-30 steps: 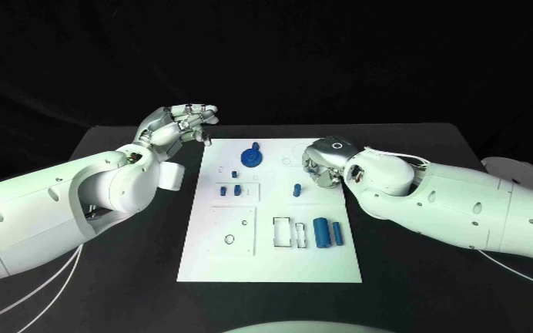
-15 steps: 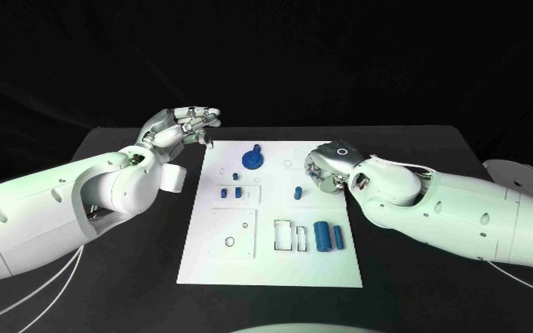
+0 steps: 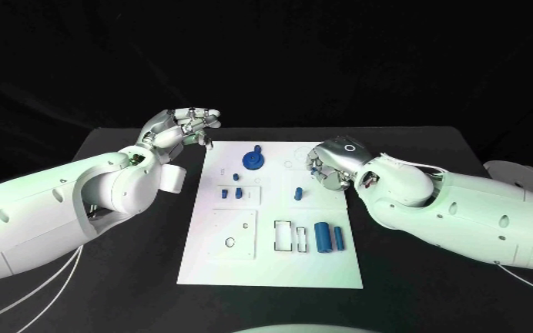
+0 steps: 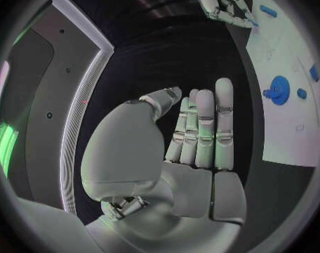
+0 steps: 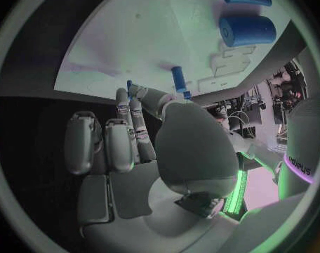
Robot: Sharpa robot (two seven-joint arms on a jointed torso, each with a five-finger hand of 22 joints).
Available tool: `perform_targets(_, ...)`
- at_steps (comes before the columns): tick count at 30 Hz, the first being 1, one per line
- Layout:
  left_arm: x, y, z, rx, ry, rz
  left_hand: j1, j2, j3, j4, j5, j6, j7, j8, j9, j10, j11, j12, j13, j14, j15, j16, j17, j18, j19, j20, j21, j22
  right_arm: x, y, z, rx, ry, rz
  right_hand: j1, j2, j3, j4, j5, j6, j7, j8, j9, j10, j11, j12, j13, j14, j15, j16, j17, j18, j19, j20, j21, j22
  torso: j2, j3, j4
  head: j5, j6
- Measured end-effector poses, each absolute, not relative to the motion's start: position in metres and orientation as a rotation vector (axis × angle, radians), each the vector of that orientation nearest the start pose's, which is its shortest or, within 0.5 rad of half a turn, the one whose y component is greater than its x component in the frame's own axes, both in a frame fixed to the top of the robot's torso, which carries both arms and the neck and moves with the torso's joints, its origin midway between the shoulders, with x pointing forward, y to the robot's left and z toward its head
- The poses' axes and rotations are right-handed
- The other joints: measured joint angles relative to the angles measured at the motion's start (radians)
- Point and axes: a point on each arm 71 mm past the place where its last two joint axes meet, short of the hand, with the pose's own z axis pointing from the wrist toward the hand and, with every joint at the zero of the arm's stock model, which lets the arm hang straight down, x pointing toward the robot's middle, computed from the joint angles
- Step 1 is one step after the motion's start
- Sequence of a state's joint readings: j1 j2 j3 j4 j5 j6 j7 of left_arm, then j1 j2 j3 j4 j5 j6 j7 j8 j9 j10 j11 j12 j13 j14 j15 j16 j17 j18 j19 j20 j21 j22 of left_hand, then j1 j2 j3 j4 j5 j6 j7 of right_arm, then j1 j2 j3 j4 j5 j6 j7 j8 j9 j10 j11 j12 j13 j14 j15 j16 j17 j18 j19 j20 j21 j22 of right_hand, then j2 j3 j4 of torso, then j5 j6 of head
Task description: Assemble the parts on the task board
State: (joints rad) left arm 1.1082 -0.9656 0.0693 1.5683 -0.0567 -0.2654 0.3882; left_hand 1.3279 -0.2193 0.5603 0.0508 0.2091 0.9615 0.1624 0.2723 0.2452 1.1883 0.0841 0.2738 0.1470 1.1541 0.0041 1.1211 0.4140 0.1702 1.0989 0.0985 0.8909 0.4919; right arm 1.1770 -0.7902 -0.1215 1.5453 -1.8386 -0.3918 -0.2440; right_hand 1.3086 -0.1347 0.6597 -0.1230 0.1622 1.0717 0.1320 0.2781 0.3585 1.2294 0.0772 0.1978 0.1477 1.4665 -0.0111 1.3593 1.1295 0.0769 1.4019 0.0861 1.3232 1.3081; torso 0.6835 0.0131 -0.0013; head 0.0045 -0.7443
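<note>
Two hands flank the task board (image 3: 272, 217): left hand (image 3: 183, 126) released, off its far-left corner; right hand (image 3: 330, 165) over its right edge, grasping a small blue peg per its wrist view.

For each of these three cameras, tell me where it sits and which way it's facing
Head view: on the robot's head, looking down at the task board; both arms show.
Left wrist view: behind the left hand, facing along it toward the board's edge.
Right wrist view: behind the right hand, facing the board.
Shared: the large blue cylinder shows in head and right wrist views.

one task board (image 3: 272, 256), eight blue parts (image 3: 321, 234)
</note>
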Motion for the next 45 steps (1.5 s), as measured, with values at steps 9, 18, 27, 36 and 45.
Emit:
perform_targets(9,0.478,0.258,-0.177,-1.121,1.371,-1.531,0.000,0.000,0.000,0.000,0.000,0.000,0.000,0.000,0.000,0.000,0.000,0.000,0.000,0.000,0.000,0.000,0.000,0.000,0.000,0.000,0.000,0.000,0.452,-0.160,-0.200,-0.429,1.508,0.525,0.000,0.000,0.000,0.000,-0.006,0.000,0.000,0.004,0.001,0.002,0.002,0.000,0.000,0.000,0.000,0.004,0.000,0.000,0.000,0.000,0.007,0.000,0.000,0.0001,0.0002,0.004,0.005)
perform_targets(18,0.480,0.254,-0.178,-1.120,1.374,-1.536,0.000,0.000,0.000,0.000,0.000,0.000,0.000,0.000,0.000,0.000,0.000,0.000,0.000,0.000,0.000,0.000,0.000,0.000,0.000,0.000,0.000,0.000,0.430,-0.120,-0.189,-0.438,1.472,0.676,0.000,0.000,0.000,0.000,-0.006,0.000,0.000,0.004,0.002,0.002,0.002,0.000,0.001,0.000,0.000,0.004,0.000,0.000,0.004,-0.004,0.007,0.000,0.000,0.0007,0.0010,0.038,0.007)
perform_targets(27,0.484,0.245,-0.181,-1.115,1.379,-1.547,0.000,0.000,0.000,0.000,0.000,0.000,0.000,0.000,0.000,0.000,0.000,0.000,0.000,0.000,0.000,0.000,0.000,0.000,0.000,0.000,0.000,0.000,0.413,-0.077,-0.199,-0.453,1.483,0.813,-0.001,0.000,0.000,0.000,-0.014,0.000,0.000,0.004,0.005,0.003,0.003,-0.001,0.006,0.000,0.000,0.004,-0.001,0.000,0.004,-0.004,0.011,0.000,0.001,-0.0029,0.0067,0.099,-0.011)
perform_targets(36,0.487,0.239,-0.182,-1.111,1.383,-1.553,0.000,0.000,0.003,-0.003,0.000,0.000,0.000,0.000,0.000,0.000,0.000,0.000,0.000,0.000,0.000,0.000,0.000,0.000,0.000,0.000,0.000,0.000,0.400,-0.053,-0.221,-0.458,1.531,0.890,-0.004,0.003,0.000,0.000,-0.014,-0.002,-0.002,0.003,0.005,0.004,0.003,-0.001,0.006,0.000,0.000,0.004,-0.003,0.000,0.004,-0.004,0.011,0.000,0.003,-0.0073,0.0105,0.135,-0.028)
perform_targets(45,0.487,0.234,-0.182,-1.100,1.389,-1.561,0.000,0.000,0.003,-0.003,0.000,0.000,0.000,0.000,0.001,0.000,0.000,0.000,0.000,0.000,0.000,0.000,0.000,0.000,0.000,0.000,0.000,0.000,0.396,-0.047,-0.238,-0.458,1.571,0.903,-0.005,0.004,0.000,0.000,-0.015,-0.004,-0.004,0.002,0.006,0.006,0.001,-0.001,0.007,0.000,0.000,0.004,-0.003,0.000,0.004,-0.004,0.011,-0.001,0.003,-0.0091,0.0124,0.154,-0.046)
